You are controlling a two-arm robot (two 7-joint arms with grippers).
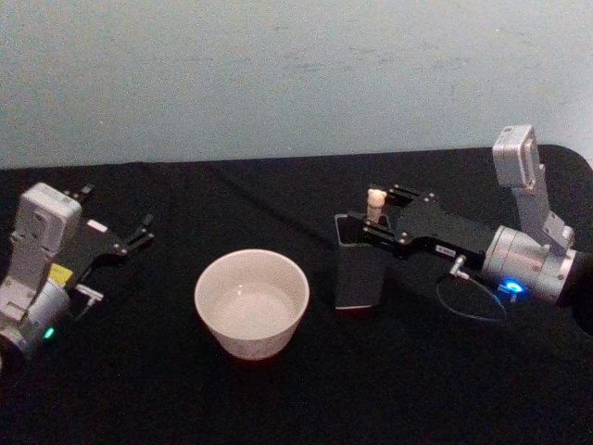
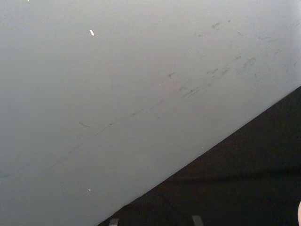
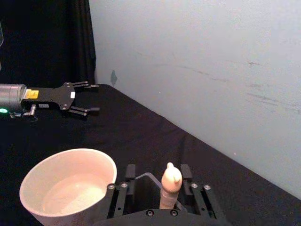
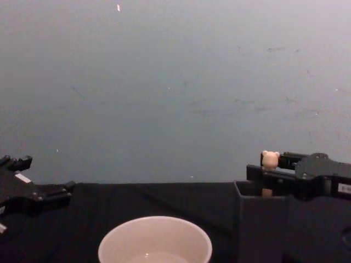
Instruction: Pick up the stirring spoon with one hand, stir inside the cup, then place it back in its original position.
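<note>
Seen from the head: right gripper (image 1: 378,218) reaching in from the right over the top of the holder (image 1: 357,278), fingers spread either side of the spoon (image 1: 375,200). Gives the layout from above: cup (image 1: 252,301) on the black table (image 1: 278,399), left of the holder, near it but apart. Left gripper (image 1: 116,213) held raised at the table's left side, well apart from the cup, fingers splayed open, holding nothing.

Seen from the chest, side-on: adds height. Puts the spoon's bear-head top just above the holder's rim, level with the right gripper's fingers, beige handle dropping straight down into the holder. Neck and bowl hidden inside the dark walls. Holder taller than the cup.

Seen from the right wrist: settles the grip. One finger (image 3: 130,172) on the robot's side of the handle with a clear gap to it, the other finger on the wall side just beside the handle; cannot tell whether touching. Not clamped: open, straddling the spoon. Holder's thin rim and open top directly under the fingers, cup beside it, left gripper far off across the table, open there too.

Seen from the left wrist: grey scuffed wall (image 2: 141,94) above a strip of black table.
</note>
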